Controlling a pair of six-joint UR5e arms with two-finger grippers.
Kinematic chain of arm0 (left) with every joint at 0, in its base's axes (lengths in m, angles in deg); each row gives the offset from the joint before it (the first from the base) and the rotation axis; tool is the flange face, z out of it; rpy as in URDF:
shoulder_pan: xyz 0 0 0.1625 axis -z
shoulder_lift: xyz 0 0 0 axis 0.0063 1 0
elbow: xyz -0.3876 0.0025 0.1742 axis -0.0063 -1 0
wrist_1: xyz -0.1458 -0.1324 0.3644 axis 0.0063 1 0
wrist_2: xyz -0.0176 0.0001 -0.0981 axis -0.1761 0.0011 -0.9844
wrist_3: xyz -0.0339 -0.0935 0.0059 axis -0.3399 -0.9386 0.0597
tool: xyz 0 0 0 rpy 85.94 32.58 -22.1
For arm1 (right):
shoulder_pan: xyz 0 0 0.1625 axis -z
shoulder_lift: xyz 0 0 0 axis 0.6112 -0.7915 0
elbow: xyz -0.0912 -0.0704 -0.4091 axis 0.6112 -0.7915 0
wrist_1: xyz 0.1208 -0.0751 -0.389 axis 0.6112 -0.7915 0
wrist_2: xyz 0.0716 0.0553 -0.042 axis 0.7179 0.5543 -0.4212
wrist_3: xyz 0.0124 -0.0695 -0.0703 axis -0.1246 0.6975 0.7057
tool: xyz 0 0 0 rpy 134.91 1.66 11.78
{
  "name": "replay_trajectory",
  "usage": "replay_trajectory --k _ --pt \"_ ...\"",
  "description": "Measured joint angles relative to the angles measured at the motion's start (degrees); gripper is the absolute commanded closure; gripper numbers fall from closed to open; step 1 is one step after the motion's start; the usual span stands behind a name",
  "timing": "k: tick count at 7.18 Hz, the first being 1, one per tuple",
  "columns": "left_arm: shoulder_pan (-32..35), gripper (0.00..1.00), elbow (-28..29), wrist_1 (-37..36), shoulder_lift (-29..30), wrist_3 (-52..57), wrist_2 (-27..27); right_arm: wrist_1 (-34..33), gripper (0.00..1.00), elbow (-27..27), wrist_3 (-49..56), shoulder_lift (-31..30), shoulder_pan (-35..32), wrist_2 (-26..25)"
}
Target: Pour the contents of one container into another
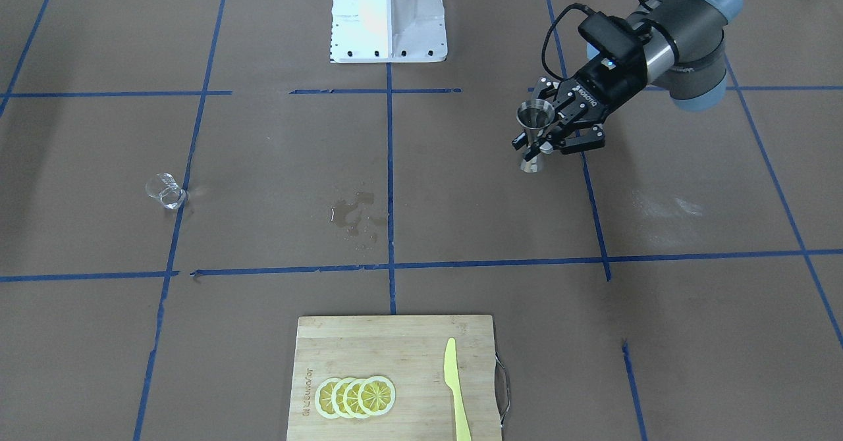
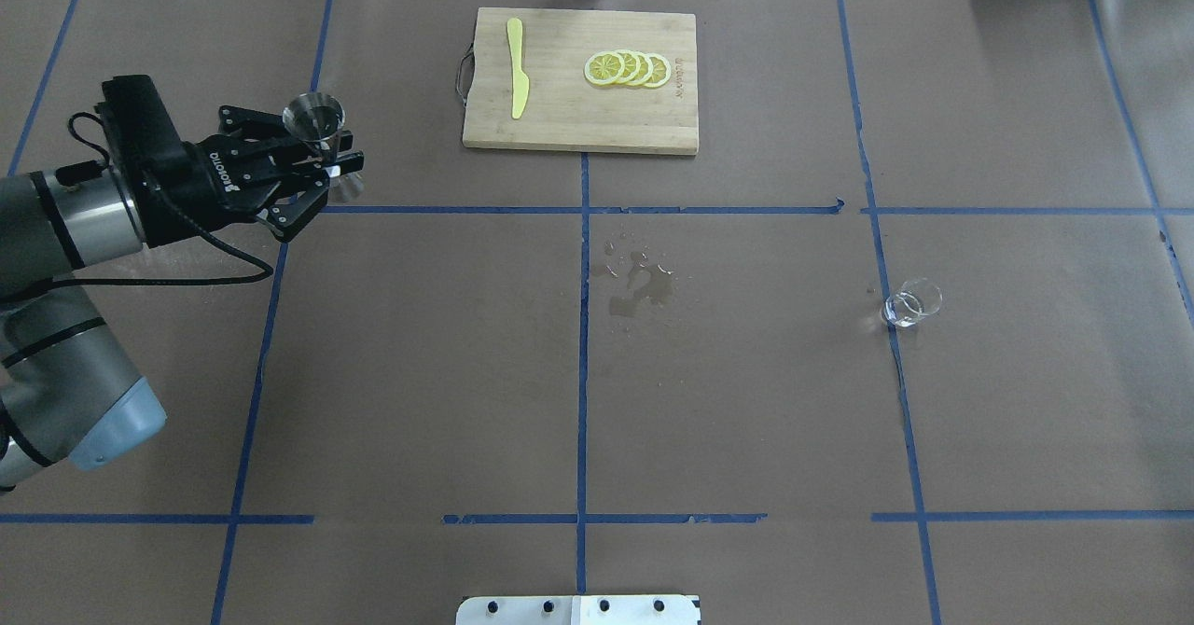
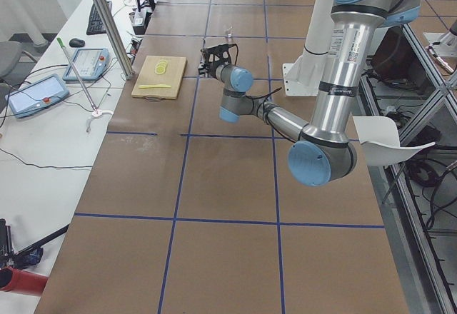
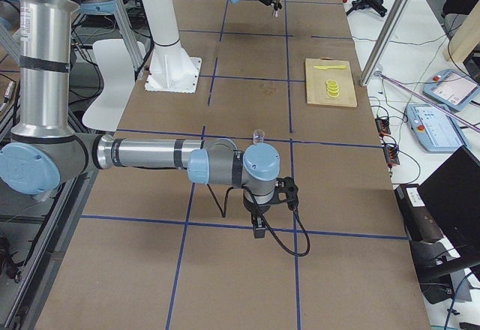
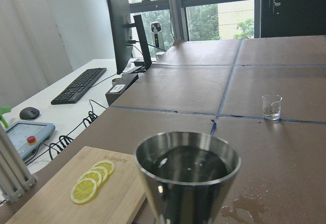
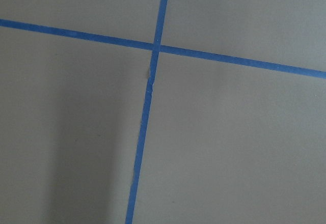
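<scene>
A brown-paper-covered counter (image 2: pixel 420 373), marked into squares with blue tape, is seen from above. At the upper left of the overhead view, the left tool (image 2: pixel 332 160) is clamped around the narrow waist of a silver steel jigger (image 2: pixel 315 119). It holds the jigger upright above the counter, wide mouth facing up. The left wrist view looks across that mouth. A dark, shiny surface inside suggests liquid, though how much cannot be told.

The clear glass cup (image 2: pixel 912 303) stands upright on the counter, right of centre in the overhead view. It is well apart from the jigger, with most of the frame's width between them. Near the centre, between the two, lies a small wet spill (image 2: pixel 639 284). At the top centre sits a wooden cutting board (image 2: pixel 578 131) with fanned lemon slices (image 2: pixel 627 68) and a yellow plastic knife (image 2: pixel 516 70).

The right tool (image 4: pixel 259 229) shows only in the right side view, pointing down well above the counter. Whether it is wide or narrow cannot be told. In that view the glass cup stands just beyond the right arm, so that arm is much the nearer one. A pour would likely need that arm to lift the cup and carry it to the jigger, whose long axis is vertical.
</scene>
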Motion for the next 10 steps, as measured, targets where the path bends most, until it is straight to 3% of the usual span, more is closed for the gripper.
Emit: replay_trajectory --k 3,6,8,10 --pt "-1.5 1.0 -1.7 -2.1 -2.4 -12.2 18.3 0.0 0.0 0.0 0.0 0.1 -0.1 0.0" --pt "-9.2 1.0 -6.7 -16.9 -2.7 -20.1 40.8 0.0 0.0 0.0 0.0 0.1 -0.2 -0.1" --pt "-11.1 1.0 -7.6 -21.9 -4.4 -23.8 48.4 0.0 0.0 0.0 0.0 0.1 -0.2 -0.1" --pt "-11.3 1.0 -5.6 -23.1 -6.7 -29.9 50.5 0.0 0.0 0.0 -0.1 0.1 -0.3 -0.2"
